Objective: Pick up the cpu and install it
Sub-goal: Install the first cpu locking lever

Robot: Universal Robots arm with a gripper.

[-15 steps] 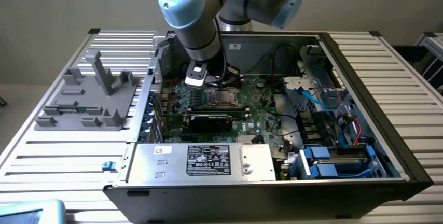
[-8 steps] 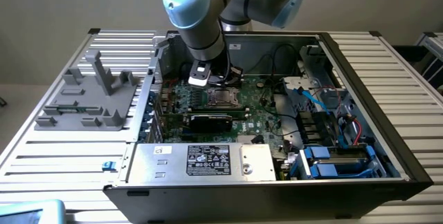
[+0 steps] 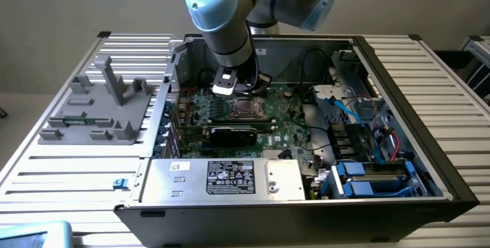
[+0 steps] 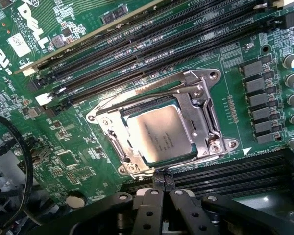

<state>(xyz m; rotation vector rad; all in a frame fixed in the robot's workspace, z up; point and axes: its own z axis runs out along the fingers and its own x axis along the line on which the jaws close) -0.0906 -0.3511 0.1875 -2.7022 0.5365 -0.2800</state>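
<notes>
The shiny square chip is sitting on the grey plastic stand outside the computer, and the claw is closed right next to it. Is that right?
Not quite. The chip is not on the grey stand. It sits in the metal socket frame on the green board inside the computer, as the wrist view shows. The rest is right: the claw is closed, right beside the chip.

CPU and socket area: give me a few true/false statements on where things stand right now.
1. The cpu lies inside the metal socket frame. True.
2. The hand is clamped on the cpu. False: its fingers are shut just beside the frame, with nothing between them.
3. The socket sits on a green motherboard. True.
4. The large silver box with the label covers the socket. False: it sits at the case's near edge, apart from the socket.
5. The grey fixture lies outside the case, on the exterior view's left. True.
</notes>
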